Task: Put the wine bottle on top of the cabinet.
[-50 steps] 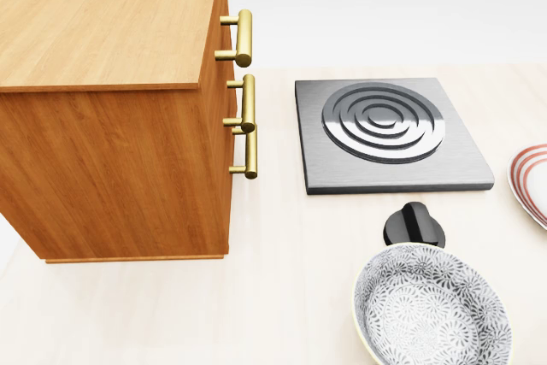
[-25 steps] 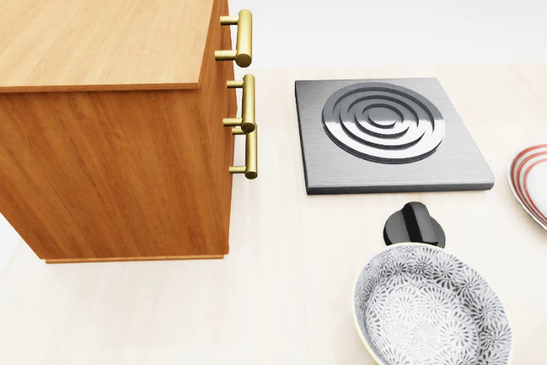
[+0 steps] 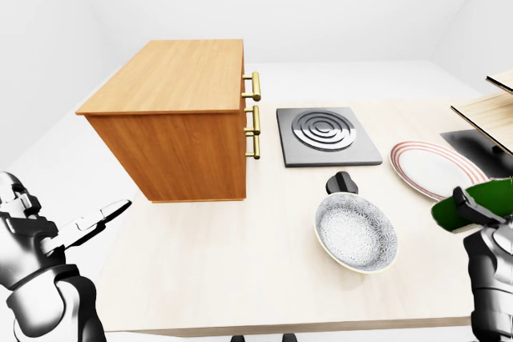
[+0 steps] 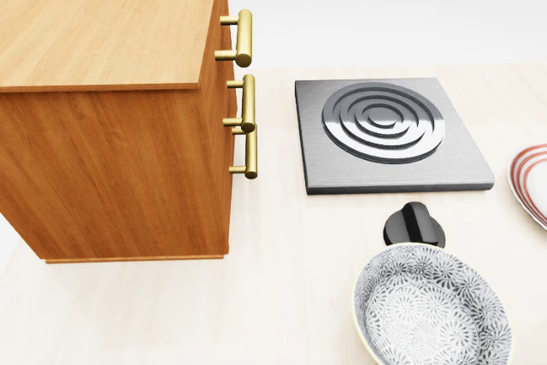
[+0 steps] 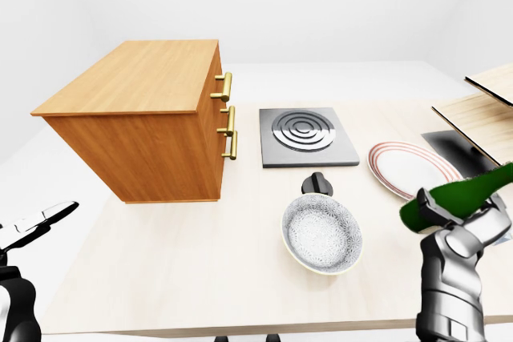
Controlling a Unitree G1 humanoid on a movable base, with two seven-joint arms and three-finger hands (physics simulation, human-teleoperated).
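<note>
The green wine bottle (image 5: 457, 198) lies tilted in my right hand (image 5: 461, 226), low at the right of the right-eye view; the fingers close round it above the table's near right corner. The wooden cabinet (image 3: 180, 110) with brass handles (image 3: 254, 114) stands on the table at the left; its flat top (image 4: 102, 19) is bare. My left hand (image 3: 96, 222) is open and empty, low at the left, off the table's edge. Neither hand shows in the head view.
A grey hob plate (image 3: 325, 135) lies right of the cabinet. A black knob (image 3: 341, 183) and a patterned bowl (image 3: 355, 234) sit below it. A red-rimmed plate (image 3: 437, 170) lies further right, with a wooden shelf (image 5: 481, 114) at the right edge.
</note>
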